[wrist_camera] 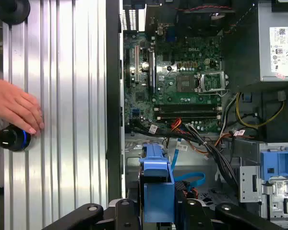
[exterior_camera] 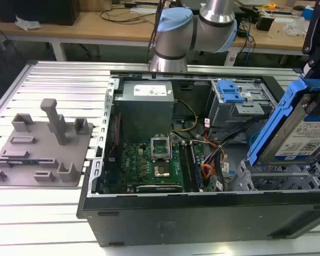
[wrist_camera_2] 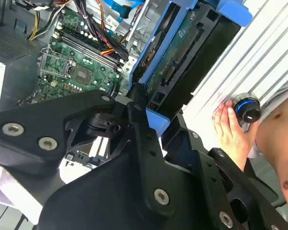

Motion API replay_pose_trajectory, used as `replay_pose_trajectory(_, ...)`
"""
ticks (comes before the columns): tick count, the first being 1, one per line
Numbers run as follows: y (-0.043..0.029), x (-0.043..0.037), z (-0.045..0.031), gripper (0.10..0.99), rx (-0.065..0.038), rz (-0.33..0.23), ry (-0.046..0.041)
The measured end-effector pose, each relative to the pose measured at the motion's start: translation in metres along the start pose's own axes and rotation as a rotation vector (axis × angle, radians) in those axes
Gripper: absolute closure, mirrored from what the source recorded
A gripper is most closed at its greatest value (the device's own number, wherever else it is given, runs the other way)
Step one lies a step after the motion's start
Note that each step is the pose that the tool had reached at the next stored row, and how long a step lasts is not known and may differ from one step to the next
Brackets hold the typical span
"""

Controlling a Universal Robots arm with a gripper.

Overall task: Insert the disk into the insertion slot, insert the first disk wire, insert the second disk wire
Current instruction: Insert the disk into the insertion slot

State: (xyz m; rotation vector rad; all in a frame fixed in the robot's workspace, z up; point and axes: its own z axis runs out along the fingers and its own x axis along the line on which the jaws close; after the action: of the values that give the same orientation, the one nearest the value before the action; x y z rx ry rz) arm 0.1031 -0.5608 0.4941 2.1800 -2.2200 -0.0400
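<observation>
One disk [exterior_camera: 304,136], framed by a blue caddy [wrist_camera: 157,189], hangs tilted over the slot [exterior_camera: 277,178] at the exterior view's right of the open case [exterior_camera: 202,218]. It is not yet in (lower edge close to the cage, contact unclear). Jaws are clamped on the caddy, as both wrist views show. Judged: stiff, dense for its bulk, shock-sensitive. Circuit side and connector are bare, so the hold belongs on the plastic rails, not label or board. Plastic is smooth and could slip. Hand [wrist_camera: 14,108] rests on the counter [wrist_camera: 67,96] beside a knob [wrist_camera: 12,138].
</observation>
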Motion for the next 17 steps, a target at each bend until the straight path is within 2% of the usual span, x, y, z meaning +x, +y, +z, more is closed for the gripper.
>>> replay_pose_trajectory(9, 0.0000, 0.0000, 0.0000, 0.722, 0.000, 0.000, -0.0001)
replay_pose_trajectory(11, 0.0000, 0.0001, 0.0000, 0.722, 0.000, 0.000, -0.0060)
replay_pose_trajectory(15, 0.0000, 0.0000, 0.0000, 0.722, 0.000, -0.001, -0.0273)
replay_pose_trajectory(17, 0.0000, 0.0000, 0.0000, 0.722, -0.001, -0.001, -0.0291)
